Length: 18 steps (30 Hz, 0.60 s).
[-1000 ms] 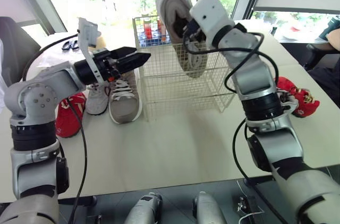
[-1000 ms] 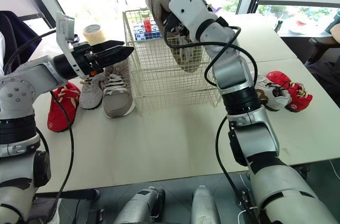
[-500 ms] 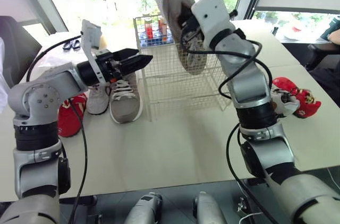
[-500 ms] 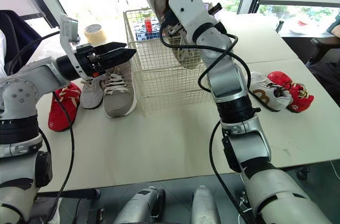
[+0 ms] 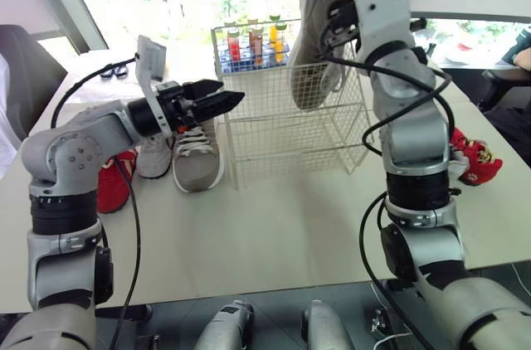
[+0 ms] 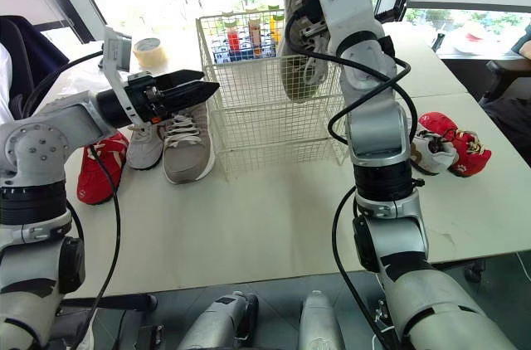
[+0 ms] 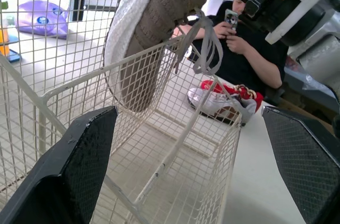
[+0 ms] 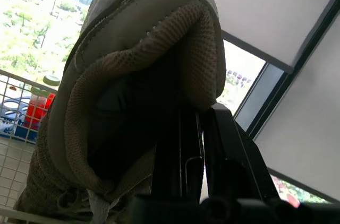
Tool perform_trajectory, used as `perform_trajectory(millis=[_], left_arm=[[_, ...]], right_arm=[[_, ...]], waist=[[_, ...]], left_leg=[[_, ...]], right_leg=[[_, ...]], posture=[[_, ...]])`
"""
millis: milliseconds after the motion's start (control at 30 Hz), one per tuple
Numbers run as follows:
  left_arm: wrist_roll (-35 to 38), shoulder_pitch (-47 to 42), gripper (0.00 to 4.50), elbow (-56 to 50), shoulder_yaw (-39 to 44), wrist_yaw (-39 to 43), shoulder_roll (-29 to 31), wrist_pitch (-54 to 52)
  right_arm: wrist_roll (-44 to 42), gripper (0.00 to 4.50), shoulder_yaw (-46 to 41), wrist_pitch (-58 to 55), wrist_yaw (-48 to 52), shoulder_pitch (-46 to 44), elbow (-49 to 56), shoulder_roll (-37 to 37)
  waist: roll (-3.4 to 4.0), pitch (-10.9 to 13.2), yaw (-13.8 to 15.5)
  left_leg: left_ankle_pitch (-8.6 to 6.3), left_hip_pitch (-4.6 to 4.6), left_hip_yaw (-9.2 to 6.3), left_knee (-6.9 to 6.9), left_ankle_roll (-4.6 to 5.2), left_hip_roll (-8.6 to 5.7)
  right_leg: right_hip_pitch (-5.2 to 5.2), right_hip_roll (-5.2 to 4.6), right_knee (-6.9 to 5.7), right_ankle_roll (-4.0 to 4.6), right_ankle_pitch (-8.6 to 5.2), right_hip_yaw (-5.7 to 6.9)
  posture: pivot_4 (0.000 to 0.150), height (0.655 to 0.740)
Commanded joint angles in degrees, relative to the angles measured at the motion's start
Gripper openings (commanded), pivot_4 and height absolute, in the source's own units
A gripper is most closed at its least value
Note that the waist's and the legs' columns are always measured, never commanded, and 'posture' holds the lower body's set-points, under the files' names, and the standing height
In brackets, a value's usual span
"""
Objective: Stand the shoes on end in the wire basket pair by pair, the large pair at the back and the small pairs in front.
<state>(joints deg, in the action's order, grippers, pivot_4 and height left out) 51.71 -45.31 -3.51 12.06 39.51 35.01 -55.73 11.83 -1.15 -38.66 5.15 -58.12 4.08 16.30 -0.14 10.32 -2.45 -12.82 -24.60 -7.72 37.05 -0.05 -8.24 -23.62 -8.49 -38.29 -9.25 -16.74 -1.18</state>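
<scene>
1. The right gripper (image 5: 336,22) is clamped on the heel collar of a large taupe mesh sneaker (image 5: 319,43). One black finger is tucked inside the opening, and the shoe hangs toe down with its white sole facing left.
2. This sneaker hangs over the right part of the white wire basket (image 5: 282,130). In the left wrist view its toe dips past the rim and stays above the basket floor, and its loose laces (image 7: 204,49) dangle by the rim wire.
3. The left gripper (image 5: 226,101) hovers just beside the basket's left wall, near the rim. Its black fingers (image 7: 79,171) are spread wide, hold nothing and point right.
4. The matching taupe sneaker (image 5: 197,155) lies flat on the pale table (image 5: 274,217) just left of the basket. A smaller light grey sneaker (image 5: 153,155) sits against its left side.
5. A small red shoe (image 5: 112,184) lies further left.
6. Right of the basket, beyond the right arm, lie a small red shoe with gold trim (image 5: 477,157) and a small white shoe (image 6: 425,151). The markings on them are too small to read.
7. Coloured bottles (image 5: 249,39) stand inside the basket, at its far end. Their labels cannot be read.
8. A roll of tape (image 6: 149,51) sits far left on the table.
9. A person in black (image 7: 249,59) sits beyond the table and holds a phone.
</scene>
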Motion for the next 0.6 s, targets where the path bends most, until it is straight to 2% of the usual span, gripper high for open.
perform_trajectory(millis=[33, 500, 600], left_arm=[[-0.08, -0.86, 4.5, -1.18, 0.7, 0.61, 0.41, 1.04], [-0.3, -0.38, 4.5, -2.28, 0.98, 0.08, 0.47, 0.6], [-0.3, -0.32, 4.5, -2.33, 1.0, 0.11, 0.69, 0.46]], right_arm=[[-0.9, 0.03, -1.09, 0.18, -0.21, -0.34, 0.17, 0.07], [0.18, 0.03, 3.07, -2.98, 1.33, 2.53, -0.35, 0.61], [-0.51, 1.02, 2.17, -4.04, 2.09, 2.78, 1.77, 0.86]], waist=[[0.0, 0.0, -0.04], [0.0, -0.01, -0.09], [-0.01, -0.01, -0.08]], left_leg=[[0.0, 0.0, 0.0, 0.0, 0.0, 0.0], [0.0, 0.02, 0.0, -0.02, 0.0, 0.0], [0.0, 0.03, 0.0, -0.01, 0.0, 0.0]], right_leg=[[-0.01, 0.0, 0.0, 0.0, 0.0, 0.0], [0.0, 0.01, 0.0, 0.0, 0.0, 0.0], [0.02, 0.01, 0.01, 0.0, 0.0, 0.0]], posture=[[0.15, 0.74], [0.15, 0.74], [0.15, 0.74]])
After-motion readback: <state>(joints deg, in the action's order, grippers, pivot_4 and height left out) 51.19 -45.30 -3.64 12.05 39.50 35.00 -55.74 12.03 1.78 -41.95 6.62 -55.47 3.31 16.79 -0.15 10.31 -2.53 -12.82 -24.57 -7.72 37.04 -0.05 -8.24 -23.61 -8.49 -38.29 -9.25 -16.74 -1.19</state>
